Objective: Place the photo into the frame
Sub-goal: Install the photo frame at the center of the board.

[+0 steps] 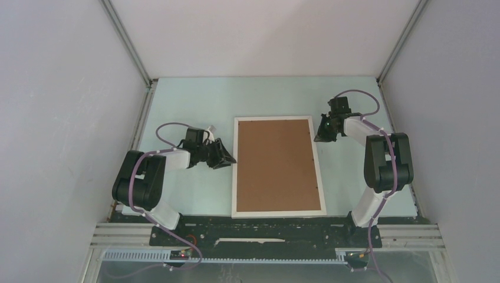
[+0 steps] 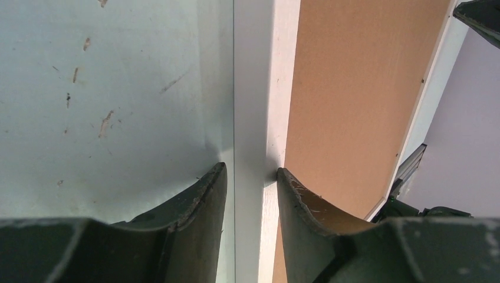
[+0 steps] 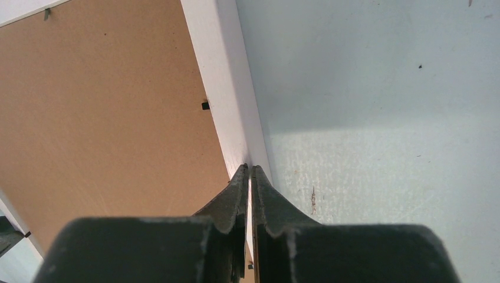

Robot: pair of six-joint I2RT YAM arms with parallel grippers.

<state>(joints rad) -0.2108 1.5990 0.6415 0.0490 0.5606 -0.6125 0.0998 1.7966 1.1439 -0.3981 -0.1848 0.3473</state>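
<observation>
**While the frame (image 2: 265, 88) is lying back-up, both end effectors are sitting at its long rims**

Since the photo is not showing in any view, I cannot tell where it is. Only the brown backing board (image 1: 276, 165) is facing up inside the frame. The frame is resting flat on the bench (image 1: 194, 100) between the two end effectors, with its long axis running straight ahead of each set of fingers.

The left end effector (image 2: 250, 170) is straddling the nearer long rim at about mid-length. Its jaws are standing apart, with one finger over the bench on the outer side and the other over the backing board on the inner side. The white rim is passing between them and is not yet being pinched. The inner finger looks to be touching the rim's inner edge, while the outer one is standing just clear.

The right end effector (image 3: 250, 170) is sitting at the opposite long rim, towards its far end. Its fingers are pressed together and holding nothing that I can make out, and the tips are resting at the rim's outer edge.

Both arms are equally at the frame, but only the left is placed to take hold of it. Any grip will probably turn on the rim staying centred and parallel between those parted fingers. The frame's body is lying wholly to that end effector's inner side, so a lift from here would likely hinge about the far rim.
</observation>
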